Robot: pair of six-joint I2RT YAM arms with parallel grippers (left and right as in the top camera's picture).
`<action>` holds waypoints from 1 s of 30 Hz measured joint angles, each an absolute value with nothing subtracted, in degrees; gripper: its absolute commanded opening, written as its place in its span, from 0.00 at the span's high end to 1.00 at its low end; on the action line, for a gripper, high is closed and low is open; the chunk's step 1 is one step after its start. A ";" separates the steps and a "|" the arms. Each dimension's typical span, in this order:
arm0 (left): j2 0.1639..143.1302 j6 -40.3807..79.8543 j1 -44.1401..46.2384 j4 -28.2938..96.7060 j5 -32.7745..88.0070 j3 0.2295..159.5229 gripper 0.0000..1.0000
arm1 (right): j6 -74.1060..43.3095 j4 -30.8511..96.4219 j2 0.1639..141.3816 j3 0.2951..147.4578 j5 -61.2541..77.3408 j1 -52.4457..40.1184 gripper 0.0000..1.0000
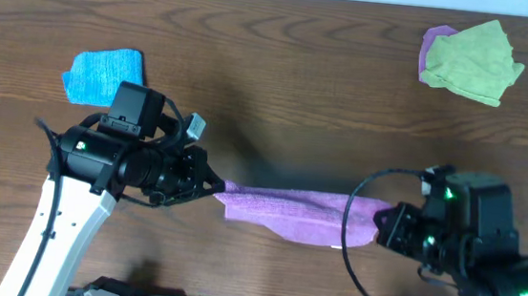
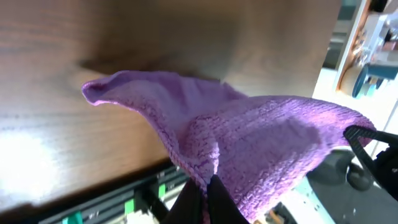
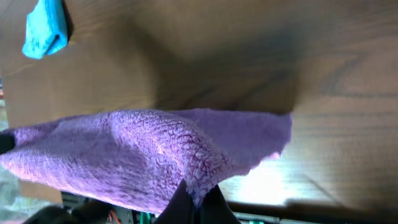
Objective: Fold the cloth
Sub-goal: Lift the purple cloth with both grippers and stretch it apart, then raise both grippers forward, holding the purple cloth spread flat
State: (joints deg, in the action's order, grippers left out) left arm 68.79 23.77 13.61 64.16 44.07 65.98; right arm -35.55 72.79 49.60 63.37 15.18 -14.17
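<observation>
The wooden table [image 1: 281, 63] fills the overhead view. Near its near edge, about the middle, the cloth [image 1: 297, 213] is strung left to right between the two arms. It appears lifted clear of the wood, with a shadow on the far side. Its upper edge is pulled fairly straight and the rest sags in a soft belly towards the near side.

The left gripper [image 1: 214, 188] is pinched tight on the cloth's left corner. The right gripper [image 1: 382, 221] is clamped just as tight on the right end. In each wrist view the terry pile [image 2: 267, 137] bunches into the closed fingertips.

Judging by the drape, the cloth is light, limp and grippy. It will not hold a shape, so corners or the taut edge are the places to hold.

A lime-green cloth [image 1: 473, 61] lies far right, and a light blue cloth [image 1: 105, 74] lies far left, both well apart from the work
</observation>
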 measured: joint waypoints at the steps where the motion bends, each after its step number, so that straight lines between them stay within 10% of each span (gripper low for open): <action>1: 68.82 24.05 13.61 63.59 43.97 65.98 0.94 | -35.55 72.07 50.41 63.37 15.16 -14.17 0.99; 30: 86.08 25.74 13.61 35.53 39.09 65.98 0.94 | -29.47 47.22 71.99 63.42 7.84 -14.17 0.99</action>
State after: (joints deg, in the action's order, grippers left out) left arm 86.08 25.74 13.61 35.53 39.09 65.98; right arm -29.47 47.22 71.99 63.42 7.84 -14.17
